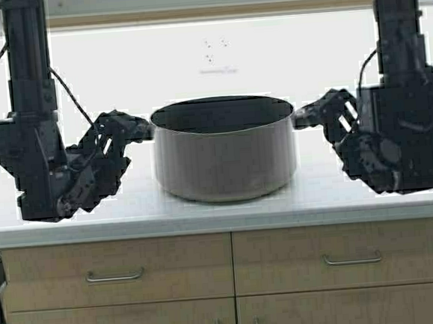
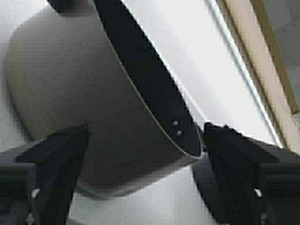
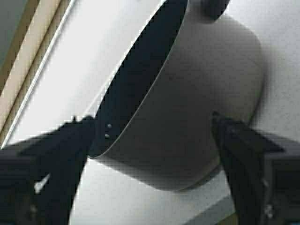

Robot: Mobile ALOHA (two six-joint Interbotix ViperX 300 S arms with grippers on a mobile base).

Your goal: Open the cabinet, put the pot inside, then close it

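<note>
The pot (image 1: 224, 158), wide grey metal with a dark inside, stands on the white counter in the middle of the high view. My left gripper (image 1: 140, 128) is at its left rim and my right gripper (image 1: 303, 115) at its right rim, both level with the top edge. In the left wrist view the gripper (image 2: 146, 126) is open wide, its fingers straddling the pot's (image 2: 84, 79) near side. The right wrist view shows the same: the gripper (image 3: 153, 117) is open around the pot's (image 3: 206, 70) wall. Neither touches it clearly. The cabinet is in view below the counter.
The white counter (image 1: 216, 57) stretches behind the pot to a beige strip (image 1: 212, 11) at the back. Its front edge lies just below the pot. Beige base units with drawer handles (image 1: 114, 275) (image 1: 351, 258) sit under it.
</note>
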